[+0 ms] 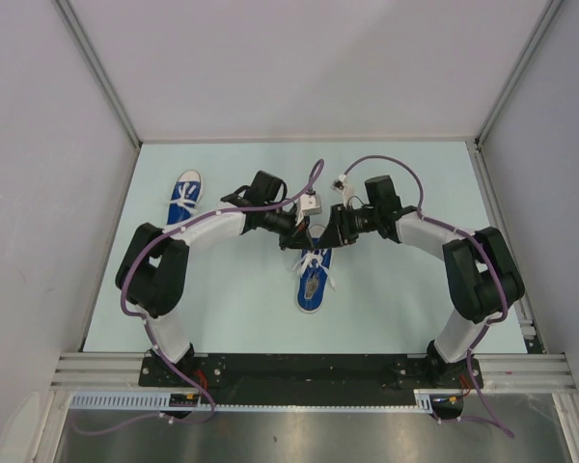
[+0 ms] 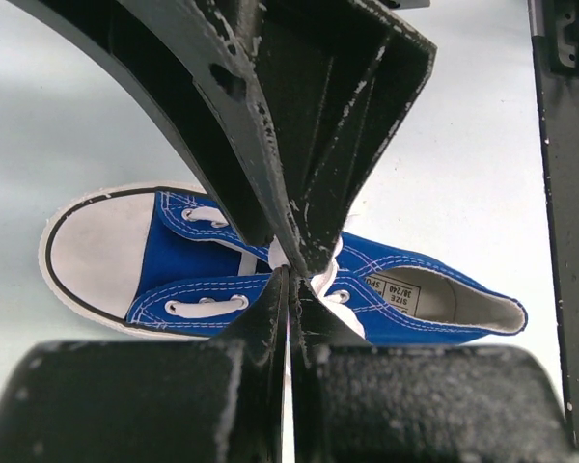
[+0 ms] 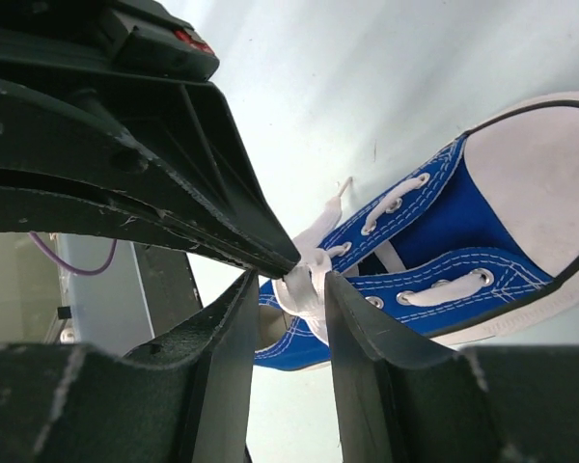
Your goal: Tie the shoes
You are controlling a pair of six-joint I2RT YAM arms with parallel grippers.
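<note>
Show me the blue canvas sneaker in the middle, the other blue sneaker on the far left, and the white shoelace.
Middle blue canvas sneaker [image 1: 310, 289]: top view, insole.
Far-left blue canvas sneaker [image 1: 185, 200]: top view, laced upper.
White shoelace [image 3: 305, 281]: right wrist view, bunched part.

One blue sneaker sits upright centrally, white laces sprawled; the second sneaker lies far left.

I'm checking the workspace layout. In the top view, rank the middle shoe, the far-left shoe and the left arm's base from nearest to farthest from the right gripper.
From the right gripper:
1. middle shoe, just under it.
2. far-left shoe, off to the left and farther back.
3. left arm's base, near edge, left.
</note>
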